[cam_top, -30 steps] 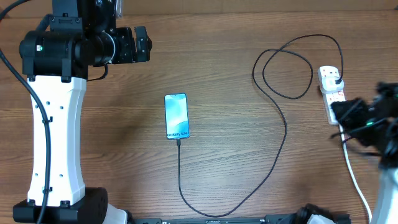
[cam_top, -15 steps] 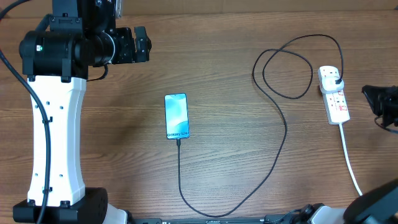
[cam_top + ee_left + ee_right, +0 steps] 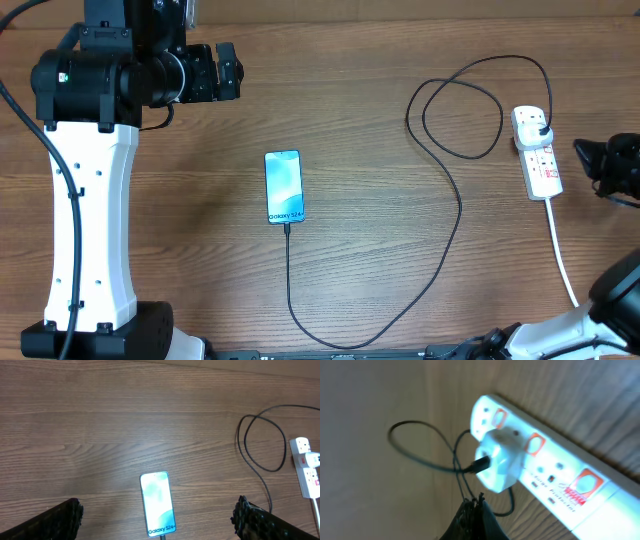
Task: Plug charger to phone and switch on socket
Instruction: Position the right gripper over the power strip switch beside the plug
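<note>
Looks nearly done — shows the charger stuck into the bottom of the phone in the middle of the table, and plugged into the socket at the right. Leaves maybe just the switch, with the right gripper pinched shut on nothing beside the socket and the left gripper wide open, far away. Says "Galaxy S24" on the phone — red socket label too blurry to read.

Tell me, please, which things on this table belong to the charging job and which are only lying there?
Belong to the job: the phone; the charger, its black cable reaching the phone's lower edge; the socket, a white strip.
Only lying there: no stray things seen; just the wooden table and the socket's white cord.
</note>
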Motion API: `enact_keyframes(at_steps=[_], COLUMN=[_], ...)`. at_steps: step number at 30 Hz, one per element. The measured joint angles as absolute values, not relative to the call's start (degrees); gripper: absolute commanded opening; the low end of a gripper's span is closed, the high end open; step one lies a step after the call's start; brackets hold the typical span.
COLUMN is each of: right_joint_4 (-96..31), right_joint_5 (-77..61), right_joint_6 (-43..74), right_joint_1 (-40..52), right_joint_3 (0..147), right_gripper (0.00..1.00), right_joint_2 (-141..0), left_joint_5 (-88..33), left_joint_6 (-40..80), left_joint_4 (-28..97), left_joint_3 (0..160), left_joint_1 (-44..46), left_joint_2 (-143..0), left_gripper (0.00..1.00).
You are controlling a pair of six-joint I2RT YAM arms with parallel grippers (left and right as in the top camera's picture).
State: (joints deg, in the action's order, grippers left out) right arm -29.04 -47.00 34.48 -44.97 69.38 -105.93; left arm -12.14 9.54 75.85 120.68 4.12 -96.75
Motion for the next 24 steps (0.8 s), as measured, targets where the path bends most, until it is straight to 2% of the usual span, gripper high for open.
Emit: enact_keyframes(at_steps=[24], right_joint_4=[-16.19], right_joint_5=[-44.40], right_joint_6=[37.32], right_joint_1=[-42.63], right_joint_3=[69.38], right_gripper=[0.04], right_joint_2=[-114.93], left_joint_5=[-12.14], left_joint_6=[9.54], left_joint_4=[75.85], left_joint_3=[120.68], left_joint_1=[4.12], left_joint_2=[-96.75], left_gripper=[1.00])
